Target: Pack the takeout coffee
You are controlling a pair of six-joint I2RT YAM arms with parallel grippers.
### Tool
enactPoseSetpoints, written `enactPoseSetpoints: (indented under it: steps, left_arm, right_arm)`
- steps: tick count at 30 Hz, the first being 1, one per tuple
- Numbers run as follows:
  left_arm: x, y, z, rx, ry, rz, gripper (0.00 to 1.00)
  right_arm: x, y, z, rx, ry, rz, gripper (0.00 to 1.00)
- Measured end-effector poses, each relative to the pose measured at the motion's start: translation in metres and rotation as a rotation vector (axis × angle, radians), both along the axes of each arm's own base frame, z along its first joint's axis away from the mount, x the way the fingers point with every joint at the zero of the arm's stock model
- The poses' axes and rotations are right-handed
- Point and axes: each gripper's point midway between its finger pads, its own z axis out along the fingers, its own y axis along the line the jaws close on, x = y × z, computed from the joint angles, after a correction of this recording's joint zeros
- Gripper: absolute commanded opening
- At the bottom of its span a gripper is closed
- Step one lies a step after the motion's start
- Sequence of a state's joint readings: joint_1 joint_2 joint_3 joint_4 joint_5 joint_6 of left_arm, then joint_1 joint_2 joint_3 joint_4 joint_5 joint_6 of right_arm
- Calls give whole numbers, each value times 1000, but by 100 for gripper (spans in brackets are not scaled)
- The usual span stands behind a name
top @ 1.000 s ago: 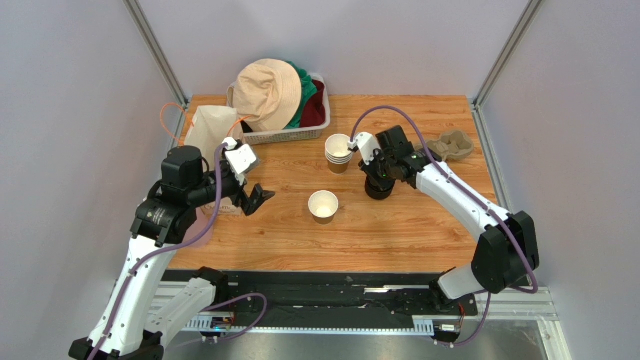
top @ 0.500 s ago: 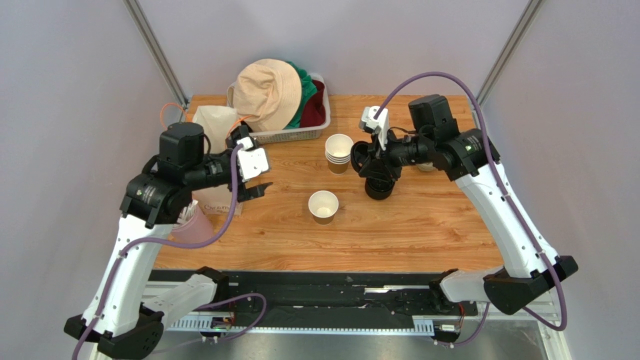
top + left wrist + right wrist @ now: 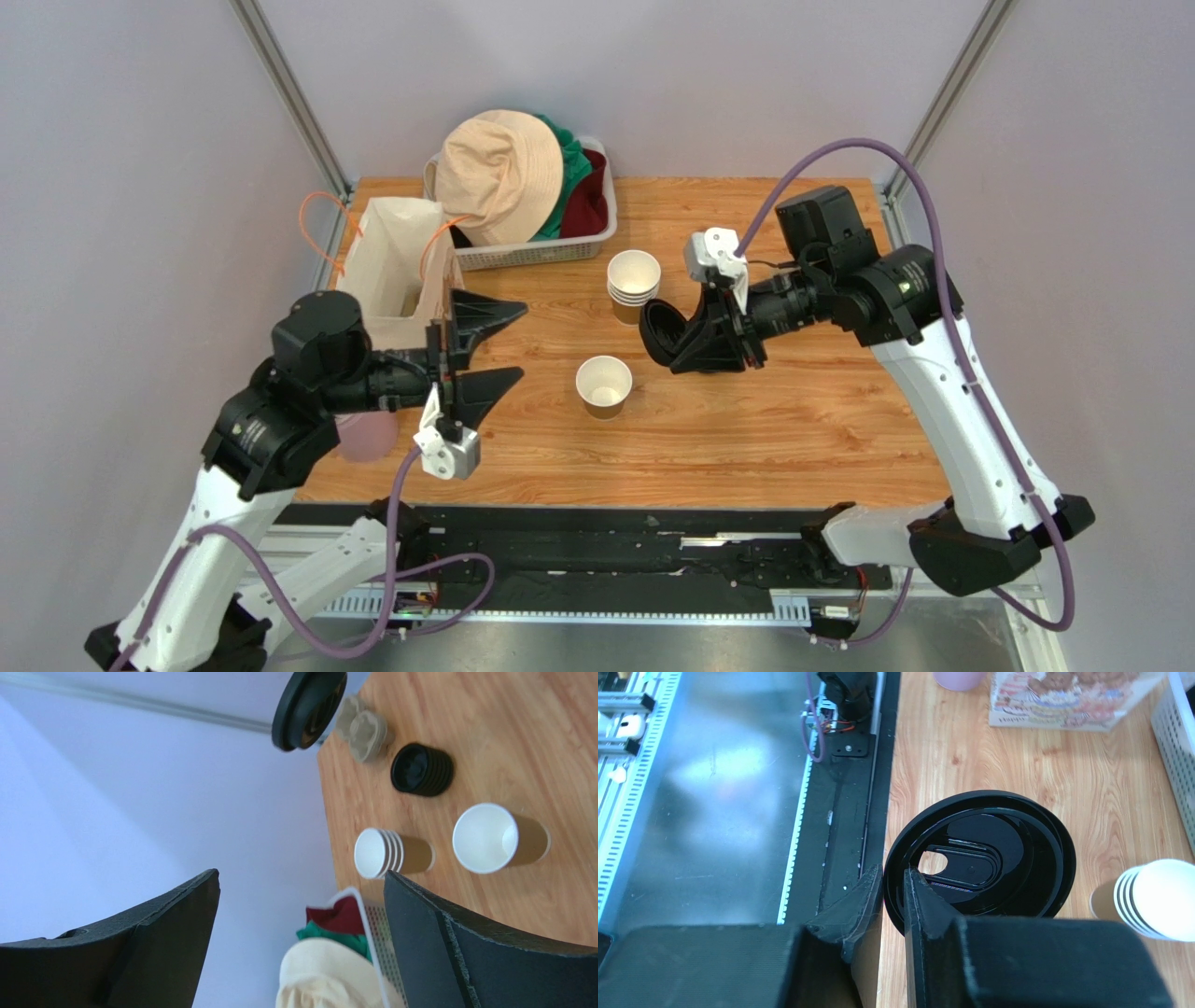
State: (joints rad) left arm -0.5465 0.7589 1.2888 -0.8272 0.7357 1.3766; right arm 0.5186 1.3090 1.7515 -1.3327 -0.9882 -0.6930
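The takeout coffee's paper cup [image 3: 605,384] [image 3: 491,838] stands upright and uncovered at the table's middle, kraft-brown outside and white inside. Its round black lid [image 3: 662,332] [image 3: 1018,861] [image 3: 309,707] hangs on edge in the air, up and to the right of the cup. My right gripper [image 3: 690,336] [image 3: 892,875] is shut on the lid's rim. My left gripper [image 3: 498,347] [image 3: 300,878] is open and holds nothing. It hovers left of the cup with its fingers pointing right.
A stack of paper cups [image 3: 633,284] [image 3: 386,852] stands behind the single cup, with a stack of black lids [image 3: 422,769] and a pulp cup carrier [image 3: 365,731] farther right. A paper bag [image 3: 400,259], a white basket [image 3: 540,252] of hats and a pink cup [image 3: 368,434] are at the left.
The right gripper has risen from the lid stack with one lid and carried it left, tipped on edge. The left arm has swung nearer, its open fingers now pointing right.
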Motion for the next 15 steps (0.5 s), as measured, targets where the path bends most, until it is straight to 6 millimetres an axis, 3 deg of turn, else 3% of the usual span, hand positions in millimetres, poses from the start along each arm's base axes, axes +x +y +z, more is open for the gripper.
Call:
enactPoseSetpoints:
  steps: [6,12,15]
  left_arm:
    - [-5,-57,-31,11,121,-189,99]
    - [3,-106,-48,5,262,-256,99]
    - [2,-125,-46,6,304,-287,99]
  right_arm:
    - [-32,-5,6,61,-94,112,17]
    - [-56,-10,-14,57,-156,203,16]
    - [-63,-14,-29,39,-176,228,15]
